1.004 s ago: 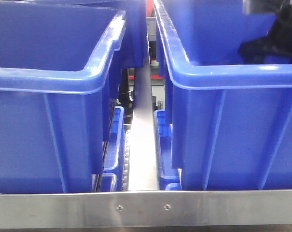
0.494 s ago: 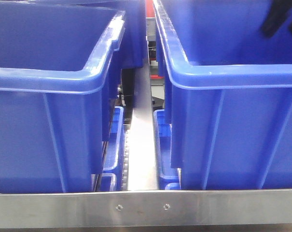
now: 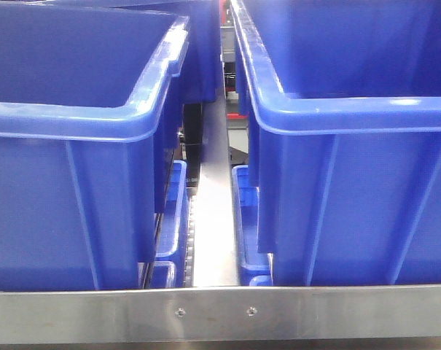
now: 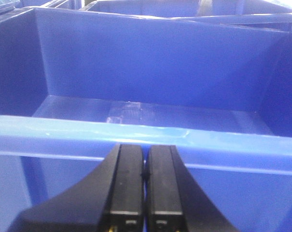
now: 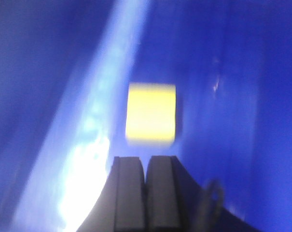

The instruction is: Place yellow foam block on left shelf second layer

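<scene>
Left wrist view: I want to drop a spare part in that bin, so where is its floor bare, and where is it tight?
The blue bin shows a bare floor, bordered by its back wall, side walls and near rim, with nothing lying on it. The left gripper, shut, sits just outside the near rim. In the front view, the gap between the two bins is narrow, filled by a metal rail.

Two tall blue bins, the left bin (image 3: pixel 82 146) and the right bin (image 3: pixel 351 160), were seen side by side, only a narrow gap (image 3: pixel 214 219) being left between them over a metal rail (image 3: pixel 213 313). Both were open-topped. The left hand (image 4: pixel 145 193) was faced closely by a bin rim (image 4: pixel 136 137).
</scene>
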